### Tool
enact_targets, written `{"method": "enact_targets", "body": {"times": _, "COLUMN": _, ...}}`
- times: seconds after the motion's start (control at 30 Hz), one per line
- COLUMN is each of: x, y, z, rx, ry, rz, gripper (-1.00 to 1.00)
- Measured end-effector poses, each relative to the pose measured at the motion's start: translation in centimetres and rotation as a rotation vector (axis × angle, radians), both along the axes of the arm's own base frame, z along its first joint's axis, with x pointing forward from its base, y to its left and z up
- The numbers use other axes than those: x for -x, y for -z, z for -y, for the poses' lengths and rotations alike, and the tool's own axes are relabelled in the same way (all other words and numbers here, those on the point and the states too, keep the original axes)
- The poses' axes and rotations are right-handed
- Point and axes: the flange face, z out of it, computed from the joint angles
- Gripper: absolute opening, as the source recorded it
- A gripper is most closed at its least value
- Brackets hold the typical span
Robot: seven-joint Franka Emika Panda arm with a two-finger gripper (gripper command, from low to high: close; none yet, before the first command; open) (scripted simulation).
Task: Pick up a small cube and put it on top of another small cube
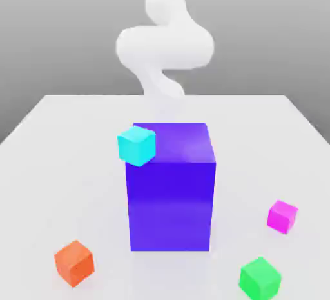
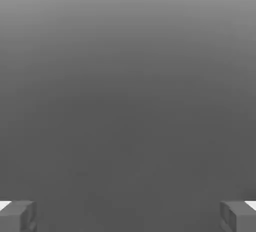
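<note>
Nearest to me on the white table (image 1: 58, 131) I see the green cube (image 1: 260, 277) at the near right and the orange cube (image 1: 75, 262) at the near left, both resting flat and well apart from each other. A little farther back on the exterior view's right sits the pink cube (image 1: 282, 216), alone on the table, near the green one but not touching it, and off to the right of the big blue block (image 1: 171, 186).

That block stands upright in the middle of the table. I see a cyan cube (image 1: 136, 144) at its upper left corner, overlapping the block's top edge; I cannot tell whether it rests on the block or sits behind it.

Beyond the block, at the far side, the white arm (image 1: 164, 44) rises and curls.

From the hand view I see the gripper (image 2: 128, 216) released, its two grey fingers (image 2: 17, 215) spread wide at opposite edges with nothing between them, facing plain grey.
</note>
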Motion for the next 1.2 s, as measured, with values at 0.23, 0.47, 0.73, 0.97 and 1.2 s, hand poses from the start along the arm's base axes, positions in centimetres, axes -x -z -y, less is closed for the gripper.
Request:
{"method": "enact_targets", "body": {"times": 0.23, "x": -4.9, "y": 15.3, "z": -9.5, "rx": 0.094, "ry": -0.225, "rz": -0.221, "gripper": 0.0}}
{"method": "enact_targets", "body": {"times": 0.47, "x": -2.5, "y": 30.8, "z": -18.0, "rx": 0.193, "ry": -0.462, "rz": -0.427, "gripper": 0.0}}
{"method": "enact_targets", "body": {"times": 0.73, "x": 7.3, "y": 46.2, "z": -23.8, "rx": 0.306, "ry": -0.739, "rz": -0.648, "gripper": 0.0}}
{"method": "enact_targets", "body": {"times": 0.97, "x": 8.1, "y": 53.4, "z": -23.8, "rx": 0.311, "ry": -0.755, "rz": -0.669, "gripper": -1.0}}
{"method": "enact_targets", "body": {"times": 1.2, "x": 8.1, "y": 53.3, "z": -23.8, "rx": 0.311, "ry": -0.755, "rz": -0.669, "gripper": -1.0}}
